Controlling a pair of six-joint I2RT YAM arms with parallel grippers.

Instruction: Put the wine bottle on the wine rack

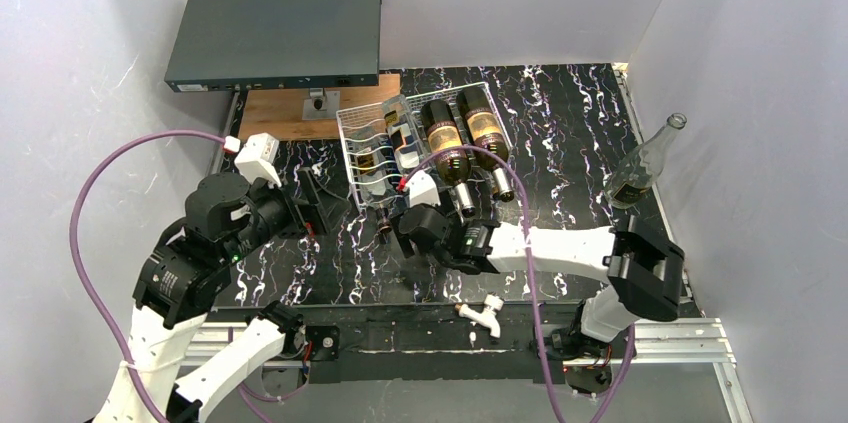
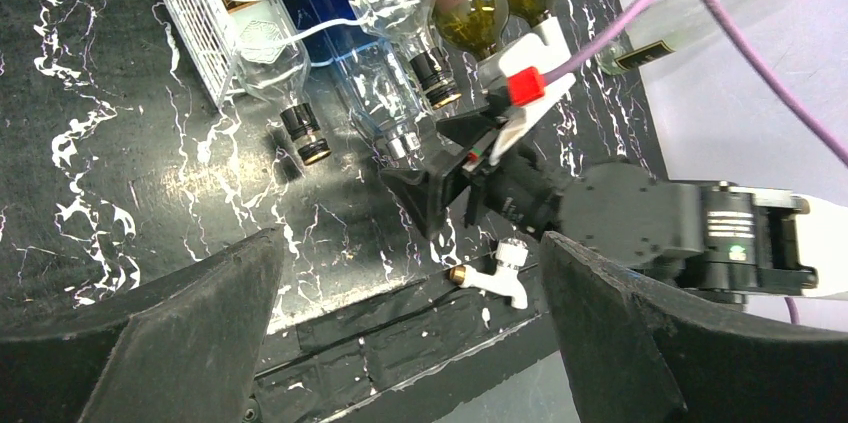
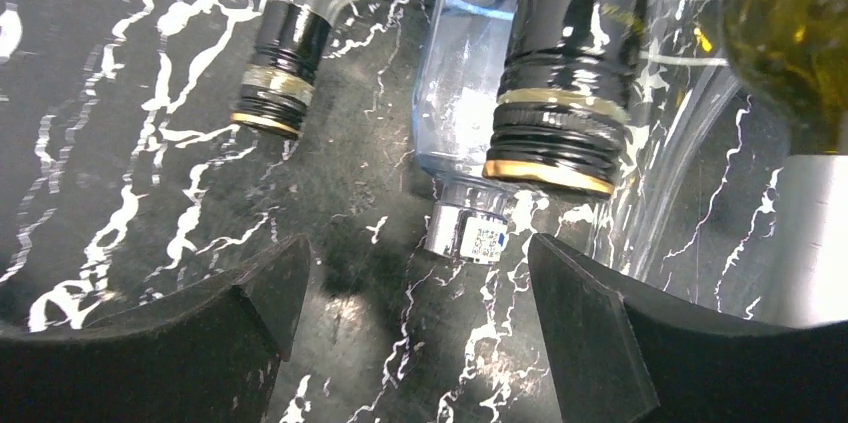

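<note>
From the top view, the white wire wine rack (image 1: 358, 138) sits mid-table. Bottles lie in it with their necks toward my bases, and two amber bottles (image 1: 445, 148) are on its right side. My right gripper (image 1: 402, 231) hovers just short of the necks. My left gripper (image 1: 315, 205) hangs near the rack's near left corner. An empty clear bottle (image 1: 640, 168) stands near the right wall, well apart from the rack.

From my left wrist, my left jaws are spread wide around nothing. Beyond them my right gripper (image 2: 435, 188) faces the black-capped wine bottle (image 2: 395, 3), which lies in the rack beside a blue bottle (image 2: 340, 43).

From my right wrist, my right fingers (image 3: 230, 333) stand released, grasping nothing. The wine bottle's black cap (image 3: 555, 113) is just ahead of them, untouched.
</note>
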